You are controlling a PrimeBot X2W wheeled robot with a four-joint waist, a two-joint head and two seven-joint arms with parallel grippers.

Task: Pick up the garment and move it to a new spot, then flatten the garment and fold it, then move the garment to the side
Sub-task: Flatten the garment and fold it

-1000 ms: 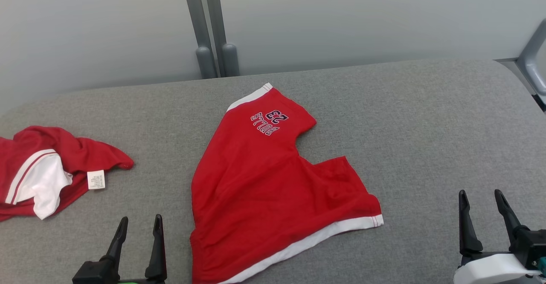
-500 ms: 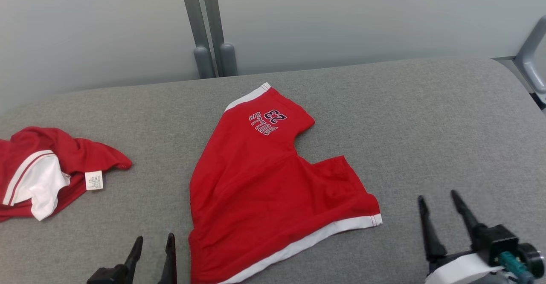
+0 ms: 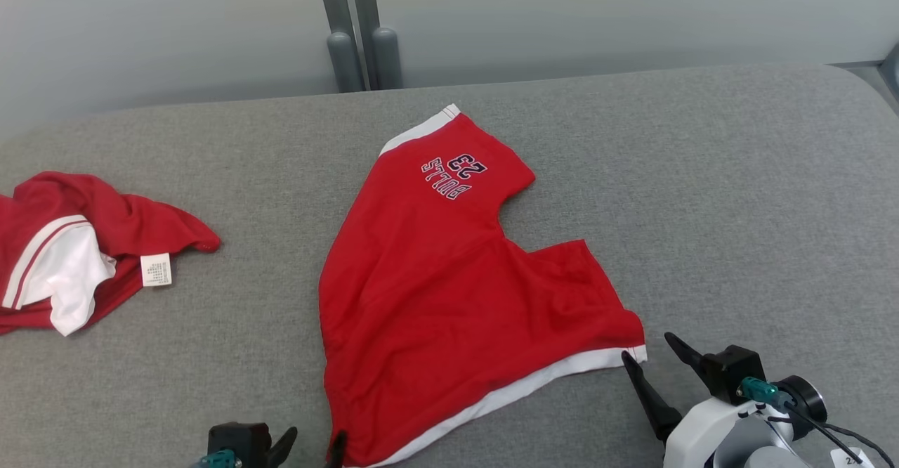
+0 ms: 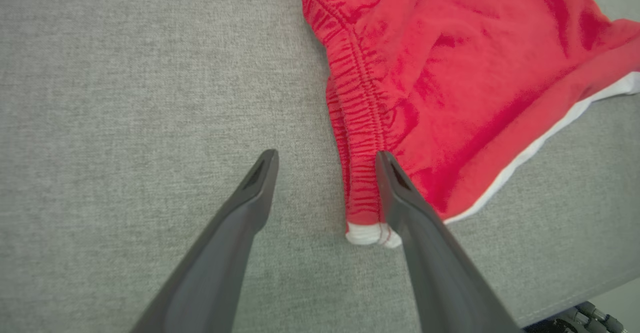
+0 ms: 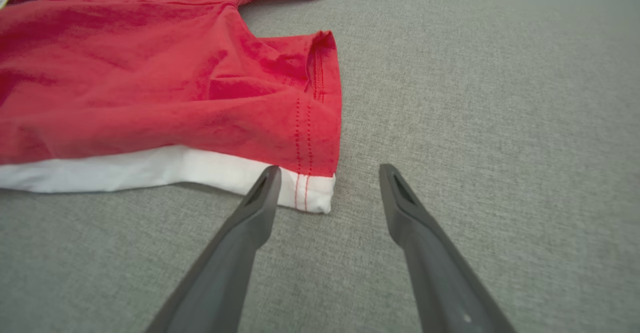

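The garment is a pair of red shorts with white hem bands and a "BULLS 23" print, lying spread on the grey padded table. My left gripper is open at the near corner. In the left wrist view the shorts' gathered waistband and white corner lie between the open left gripper's fingers. My right gripper is open at the right white-banded corner. In the right wrist view the right gripper straddles that hem corner, its left finger over the white band.
A second crumpled red and white garment with a white label lies at the table's left edge. Two grey posts stand behind the table against a pale wall. Bare grey table stretches right of the shorts.
The head camera has tilted, shifting the whole picture. Both open grippers have closed in on the shorts: the left toward the near waistband corner, the right leftward to the white hem corner.
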